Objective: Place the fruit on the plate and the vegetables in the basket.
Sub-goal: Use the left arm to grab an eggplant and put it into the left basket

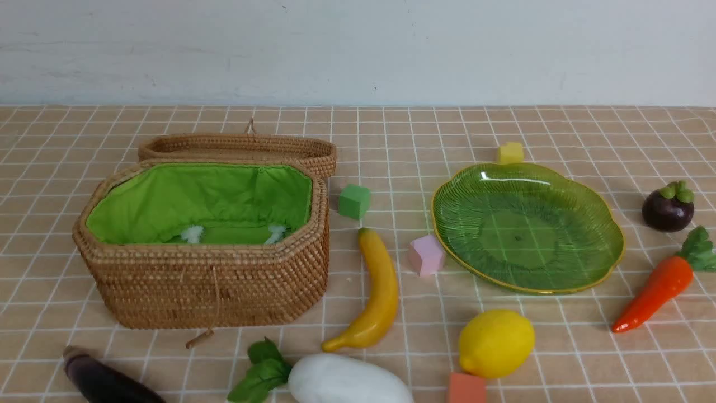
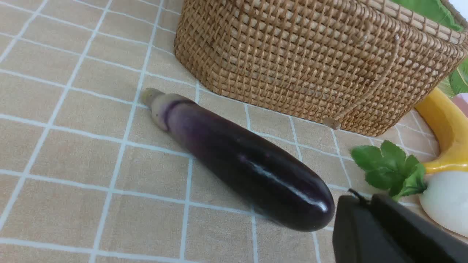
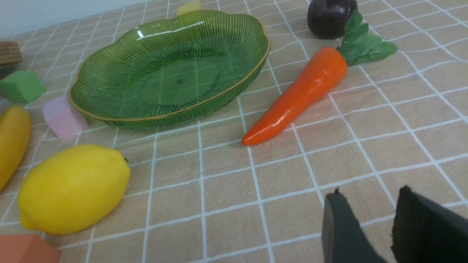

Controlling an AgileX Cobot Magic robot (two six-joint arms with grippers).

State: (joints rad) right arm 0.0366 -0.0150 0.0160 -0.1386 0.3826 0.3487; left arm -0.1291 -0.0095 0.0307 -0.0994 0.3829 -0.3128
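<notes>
Left gripper (image 2: 365,199) pinched shut well above the table, short of eggplant (image 2: 237,160), not touching — could roll it away. Right gripper (image 3: 369,193) narrowly parted, empty — too narrow for lemon (image 3: 73,188), risking slip on glossy carrot (image 3: 296,95).

The basket (image 1: 212,285) was coarse, matt woven wicker lined with smooth green cloth (image 1: 184,201); the plate (image 1: 559,190) was glossy, ribbed translucent glass with a gold rim. The eggplant (image 2: 248,171), carrot (image 3: 303,87) and banana (image 1: 380,285) carried smooth, shiny, plastic-like skins, whereas the lemon (image 3: 73,186) looked matt and finely pebbled. The checked tablecloth (image 1: 503,129) was matt fabric, and the pink cube (image 1: 426,254) looked like soft foam.
</notes>
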